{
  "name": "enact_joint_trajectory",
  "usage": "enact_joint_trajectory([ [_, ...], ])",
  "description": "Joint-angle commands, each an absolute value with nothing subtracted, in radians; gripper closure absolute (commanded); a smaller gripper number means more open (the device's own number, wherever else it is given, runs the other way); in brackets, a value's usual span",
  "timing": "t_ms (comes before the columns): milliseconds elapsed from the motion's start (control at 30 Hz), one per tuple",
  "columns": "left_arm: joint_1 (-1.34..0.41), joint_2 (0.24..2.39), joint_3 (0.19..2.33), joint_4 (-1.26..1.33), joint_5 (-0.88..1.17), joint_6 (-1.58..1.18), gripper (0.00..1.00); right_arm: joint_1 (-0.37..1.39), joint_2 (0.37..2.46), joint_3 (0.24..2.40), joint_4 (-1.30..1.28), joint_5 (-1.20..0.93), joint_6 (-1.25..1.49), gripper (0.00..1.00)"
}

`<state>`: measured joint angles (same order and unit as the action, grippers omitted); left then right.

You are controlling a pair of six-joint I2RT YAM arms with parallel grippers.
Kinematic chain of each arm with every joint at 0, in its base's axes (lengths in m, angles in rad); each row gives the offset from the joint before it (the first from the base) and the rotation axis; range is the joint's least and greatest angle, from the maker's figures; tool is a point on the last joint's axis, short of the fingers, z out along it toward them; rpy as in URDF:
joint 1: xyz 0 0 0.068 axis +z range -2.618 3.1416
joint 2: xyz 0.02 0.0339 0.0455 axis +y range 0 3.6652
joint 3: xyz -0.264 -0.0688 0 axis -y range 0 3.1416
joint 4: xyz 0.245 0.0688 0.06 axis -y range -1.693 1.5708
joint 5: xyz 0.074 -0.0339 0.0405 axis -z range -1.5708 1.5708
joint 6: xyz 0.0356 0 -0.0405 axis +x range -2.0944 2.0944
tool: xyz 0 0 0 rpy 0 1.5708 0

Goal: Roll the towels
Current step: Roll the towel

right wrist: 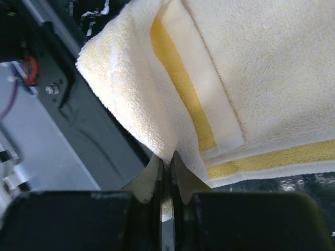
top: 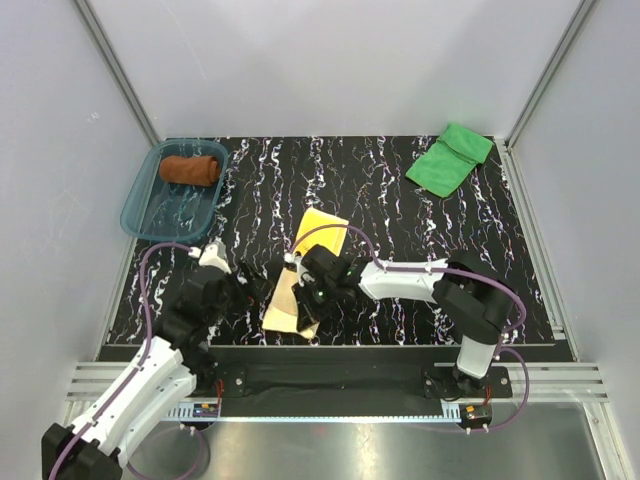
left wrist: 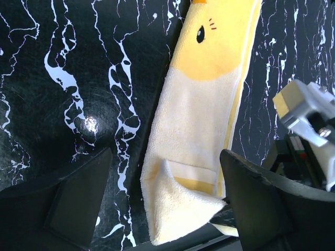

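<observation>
The yellow towel (top: 318, 232), folded into a long strip, lies on the table (top: 420, 230) nearer than the tray (top: 135, 215) and to its right. The right gripper (right wrist: 167, 163) has its fingers pressed together on the strip's near corner, which stands lifted off the rest. The left gripper (left wrist: 165, 157) is spread wide over that same end and grips nothing. The brown towel (top: 190, 168) lies rolled inside the tray. The green towel (top: 450, 158) lies folded far right of the tray.

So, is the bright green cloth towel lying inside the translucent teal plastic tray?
No, the green towel lies on the black marbled tabletop at far right; the teal tray holds only the rust-brown rolled towel.
</observation>
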<state>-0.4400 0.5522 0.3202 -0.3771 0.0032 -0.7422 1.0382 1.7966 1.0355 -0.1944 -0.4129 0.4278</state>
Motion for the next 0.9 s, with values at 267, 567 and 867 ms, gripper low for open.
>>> enact_joint_trajectory([
  [267,-0.437,0.485,0.295,-0.192,0.205,-0.698,0.17,0.851,1.853,1.086,-0.175,-0.748,0.609,0.94],
  [567,-0.439,0.436,0.221,-0.060,0.270,-0.675,0.16,0.793,1.982,1.028,0.058,-0.966,0.759,0.94],
  [867,-0.462,0.377,0.156,0.107,0.406,-0.693,0.24,0.732,2.003,1.002,0.150,-1.023,0.853,0.94],
])
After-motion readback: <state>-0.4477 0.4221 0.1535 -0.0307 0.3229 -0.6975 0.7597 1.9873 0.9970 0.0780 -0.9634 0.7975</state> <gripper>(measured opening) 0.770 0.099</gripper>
